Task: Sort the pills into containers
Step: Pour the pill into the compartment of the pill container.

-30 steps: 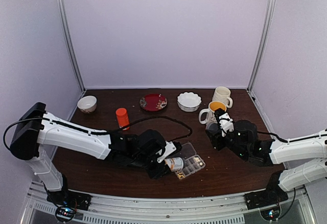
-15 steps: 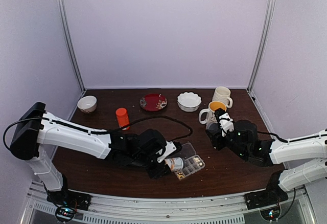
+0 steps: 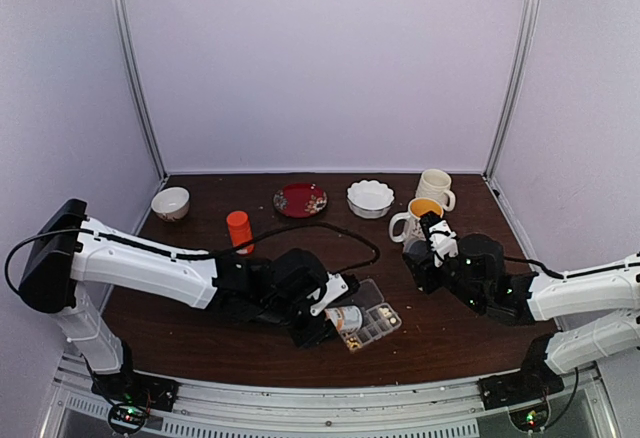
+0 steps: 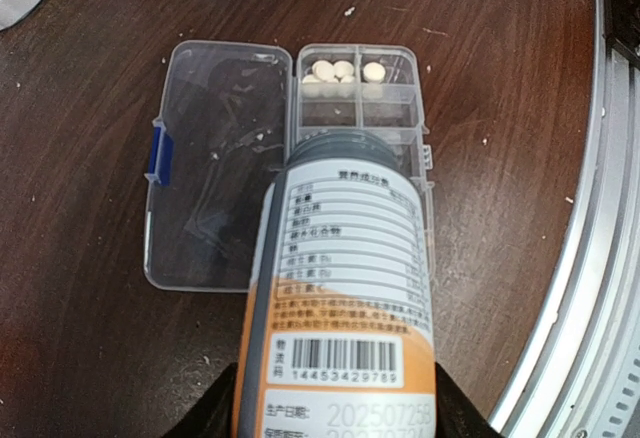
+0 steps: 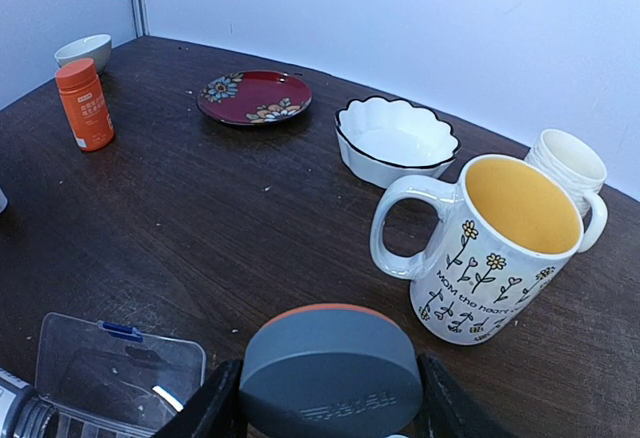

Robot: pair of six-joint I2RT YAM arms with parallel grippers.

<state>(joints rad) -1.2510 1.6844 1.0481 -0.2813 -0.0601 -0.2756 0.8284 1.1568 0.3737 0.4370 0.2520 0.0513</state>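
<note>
My left gripper (image 4: pixel 335 410) is shut on a labelled bottle (image 4: pixel 345 288), tipped with its open grey neck over the containers of the clear organiser box (image 4: pixel 400 108). White pills (image 4: pixel 340 70) lie in the far compartments. The hinged lid (image 4: pixel 215 168) lies open to the left. The bottle hides the nearer compartments. From above, the bottle (image 3: pixel 345 319) sits at the box (image 3: pixel 380 320) near the table's front. My right gripper (image 5: pixel 330 403) is shut on a grey cap (image 5: pixel 330 368) with an orange rim, held above the table to the right of the box (image 5: pixel 115 368).
A flowered mug (image 5: pixel 500 248) with a yellow inside stands just beyond the cap, a ribbed cup (image 5: pixel 567 163) behind it. A white scalloped bowl (image 5: pixel 397 140), a red plate (image 5: pixel 253 96), an orange bottle (image 5: pixel 84 104) and a small bowl (image 5: pixel 84 50) stand further back. A metal rail (image 4: pixel 600 288) edges the table.
The left wrist has shifted very slightly with the bottle. The right arm and the cap have not moved.
</note>
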